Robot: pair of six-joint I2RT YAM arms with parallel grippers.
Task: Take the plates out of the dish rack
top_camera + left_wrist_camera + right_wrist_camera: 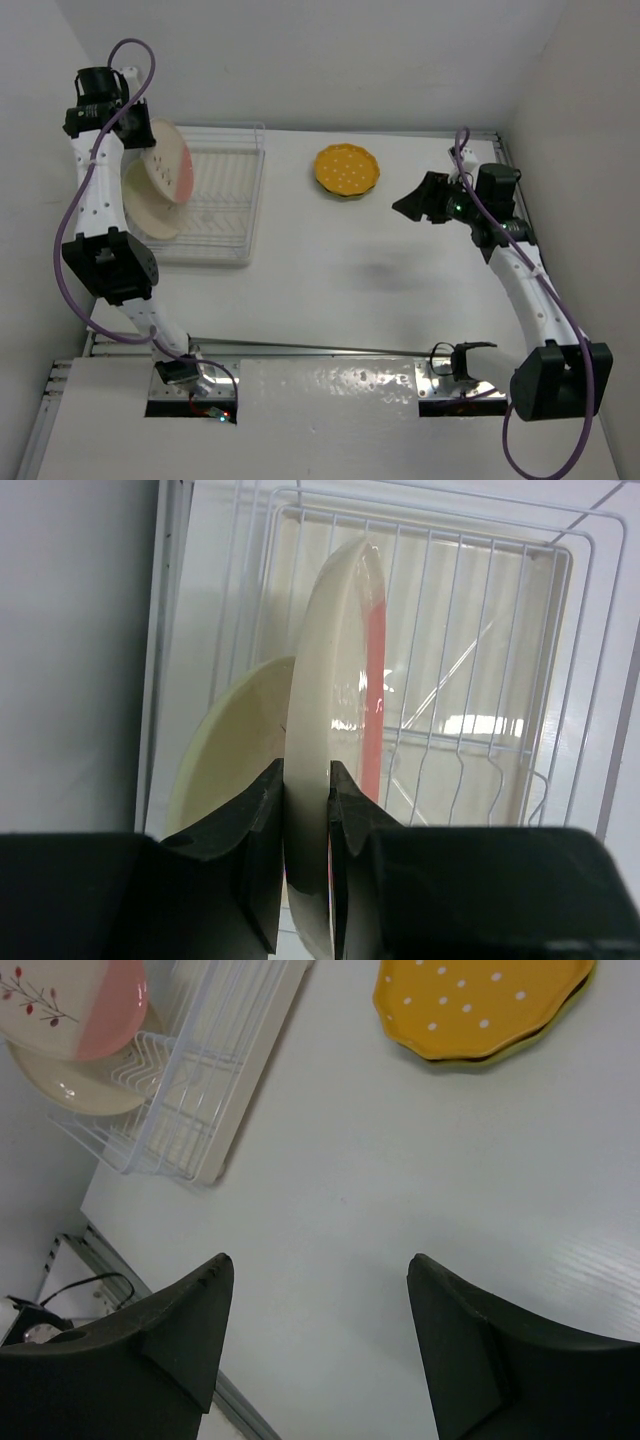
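My left gripper (pixel 307 770) is shut on the rim of the cream-and-pink plate (pixel 330 660) and holds it on edge over the left end of the dish rack (pixel 480 630). In the top view this plate (pixel 168 160) tilts beside the left gripper (pixel 135 125). The pale green-cream plate (pixel 150 205) leans in the rack (pixel 220 200) just behind it and also shows in the left wrist view (pixel 235 740). The orange dotted plate (pixel 346 168) lies on the table, stacked on a lime green rim (pixel 520 1048). My right gripper (pixel 320 1260) is open and empty above the table, right of that stack.
White walls close in on the left, back and right. The rack's right slots hold nothing. A metal rail (pixel 300 348) and cables run along the near table edge by the arm bases. The right gripper also shows in the top view (pixel 412 203).
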